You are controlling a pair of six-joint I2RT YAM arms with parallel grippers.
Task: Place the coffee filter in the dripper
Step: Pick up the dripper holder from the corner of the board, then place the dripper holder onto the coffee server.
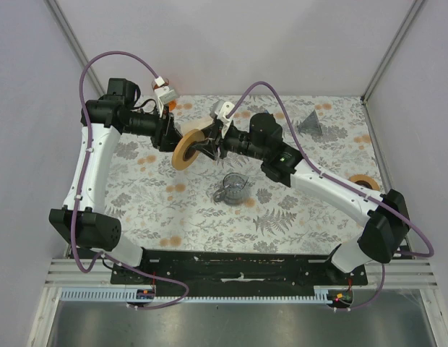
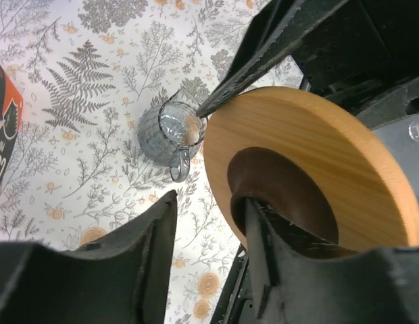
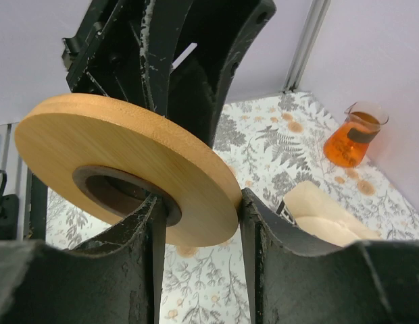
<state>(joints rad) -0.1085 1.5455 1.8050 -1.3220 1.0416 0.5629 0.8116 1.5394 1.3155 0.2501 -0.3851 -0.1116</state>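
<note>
A wooden ring hangs in the air between both arms. In the right wrist view my right gripper pinches the ring, one finger in its hole and one on its outer rim. My left gripper stands open; one finger sits inside the hole of the ring, the other is clear of it. A clear glass jug with a handle stands on the table below, also in the left wrist view. Pale paper coffee filters lie behind the right fingers.
A flask of orange liquid stands near the back wall. A grey cone sits at the back right, and a round orange-brown object lies by the right arm. An orange and black box shows at the left wrist view's edge.
</note>
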